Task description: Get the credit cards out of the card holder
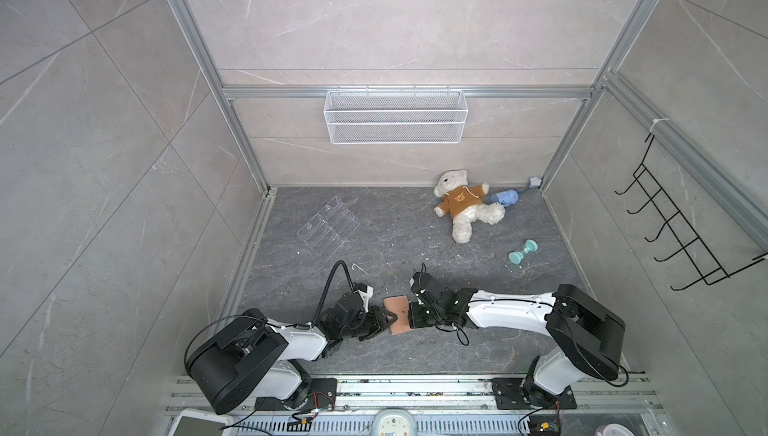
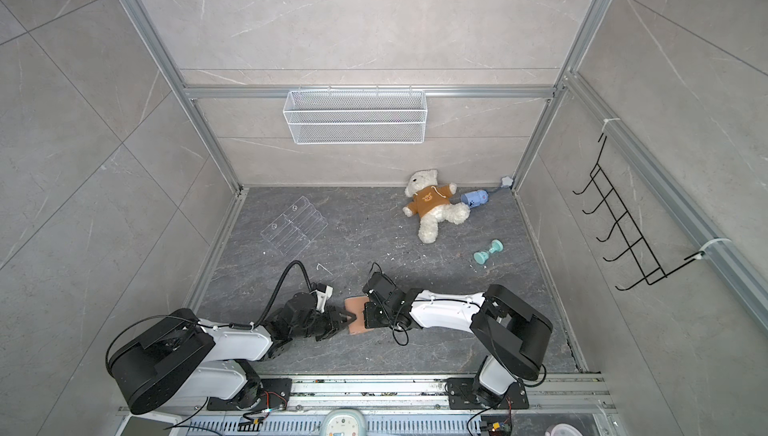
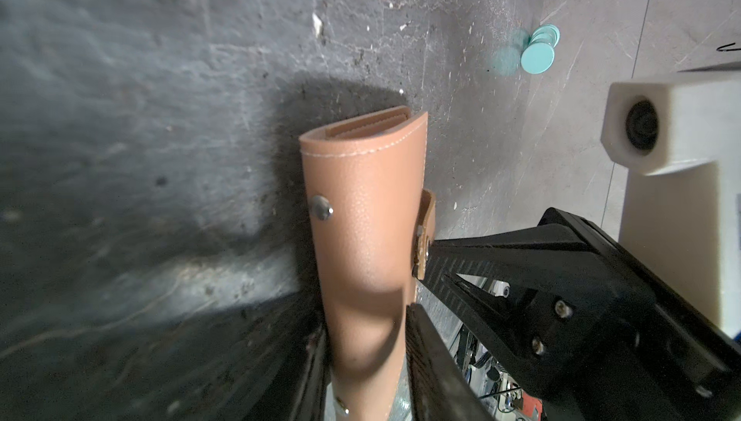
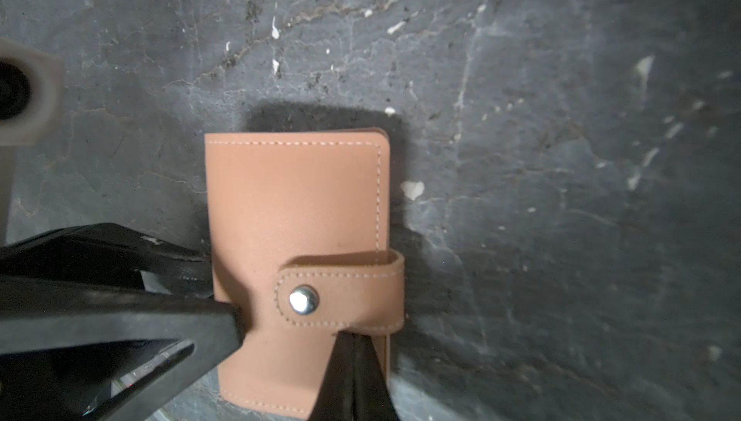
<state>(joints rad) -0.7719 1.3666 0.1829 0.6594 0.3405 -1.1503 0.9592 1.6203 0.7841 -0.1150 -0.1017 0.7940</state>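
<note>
card holder [image 1: 399, 309] — lower centre in both top views, closed, strap tab [image 4: 341, 298] snapped shut | left gripper [image 1: 387, 317] — pinching the card holder's frame-left edge | right gripper [image 4: 353, 343] — fingers pressed together, tips touching the strap tab's edge

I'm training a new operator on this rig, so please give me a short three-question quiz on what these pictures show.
1. True or false: a credit card lies loose on the table beside the card holder.
2. The right gripper has its jaws shut. Which part of the card holder does their tip meet?
3. Whose jaws stand either side of the card holder? A) left gripper B) right gripper C) neither

Key:
1. False; no card shows anywhere.
2. The strap.
3. A.
</note>
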